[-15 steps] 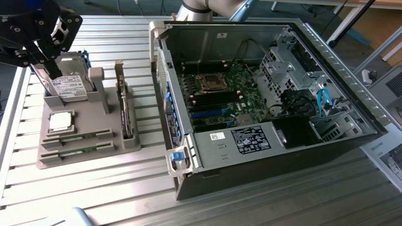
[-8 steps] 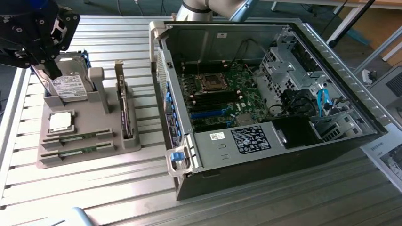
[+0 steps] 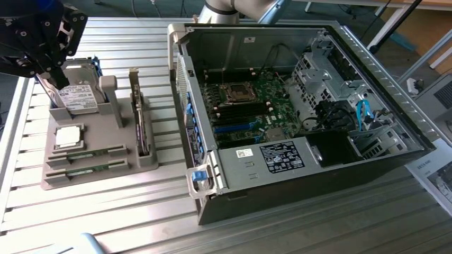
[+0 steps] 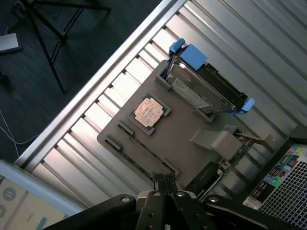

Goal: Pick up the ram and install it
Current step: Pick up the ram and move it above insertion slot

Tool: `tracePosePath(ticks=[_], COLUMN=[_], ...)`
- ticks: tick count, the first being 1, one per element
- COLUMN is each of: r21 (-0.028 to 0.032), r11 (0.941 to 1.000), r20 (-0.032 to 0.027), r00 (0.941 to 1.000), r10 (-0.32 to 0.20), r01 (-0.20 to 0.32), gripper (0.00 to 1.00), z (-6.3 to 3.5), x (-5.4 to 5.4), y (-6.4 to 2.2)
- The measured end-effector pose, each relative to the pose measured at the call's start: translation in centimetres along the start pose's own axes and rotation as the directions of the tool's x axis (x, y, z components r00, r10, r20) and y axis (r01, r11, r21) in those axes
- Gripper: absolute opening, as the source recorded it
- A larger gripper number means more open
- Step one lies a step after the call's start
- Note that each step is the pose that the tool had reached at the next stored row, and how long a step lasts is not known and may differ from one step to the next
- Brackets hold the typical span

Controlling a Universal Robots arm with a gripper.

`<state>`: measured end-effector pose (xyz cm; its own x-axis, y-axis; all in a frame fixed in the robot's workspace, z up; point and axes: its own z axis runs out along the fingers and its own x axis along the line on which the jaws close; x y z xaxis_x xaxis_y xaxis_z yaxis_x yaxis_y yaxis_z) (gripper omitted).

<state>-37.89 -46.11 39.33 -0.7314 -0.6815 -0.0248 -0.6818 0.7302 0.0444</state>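
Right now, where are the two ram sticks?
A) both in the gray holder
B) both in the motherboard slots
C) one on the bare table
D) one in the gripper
A: both ram sticks lie in the gray holder; the gripper is shut, holding nothing.

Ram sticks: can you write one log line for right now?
tool: shut, holding nothing | ram sticks: both lying in gray holder | computer case: open

Open air above ram [image 3: 86, 155], upright card [image 3: 143, 124] nearby.
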Motion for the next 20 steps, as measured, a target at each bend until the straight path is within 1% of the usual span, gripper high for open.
tracePosePath(ticks=[4,7,9,13,14,16,17,19,20], r21=[-0.0015,-0.0026,-0.0037,-0.0052,-0.0058,-0.0066,-0.0072,-0.0087,-0.0095], r11=[0.9984,0.9953,0.9910,0.9836,0.9798,0.9751,0.9709,0.9598,0.9533], r20=[-0.0025,-0.0042,-0.0057,-0.0077,-0.0084,-0.0092,-0.0099,-0.0115,-0.0123], r00=[0.9984,0.9953,0.9910,0.9836,0.9798,0.9750,0.9709,0.9598,0.9532], r10=[-0.056,-0.097,-0.134,-0.180,-0.200,-0.222,-0.239,-0.281,-0.302], r01=[0.056,0.097,0.134,0.180,0.200,0.222,0.239,0.281,0.302], gripper=[0.11,0.11,0.11,0.11,0.11,0.11,0.11,0.11,0.11], z=[0.00,0.00,0.00,0.00,0.00,0.00,0.00,0.00,0.00], x=[0.00,0.00,0.00,0.00,0.00,0.00,0.00,0.00,0.00], y=[0.00,-0.01,0.00,0.00,-0.01,0.00,-0.01,0.00,0.00])
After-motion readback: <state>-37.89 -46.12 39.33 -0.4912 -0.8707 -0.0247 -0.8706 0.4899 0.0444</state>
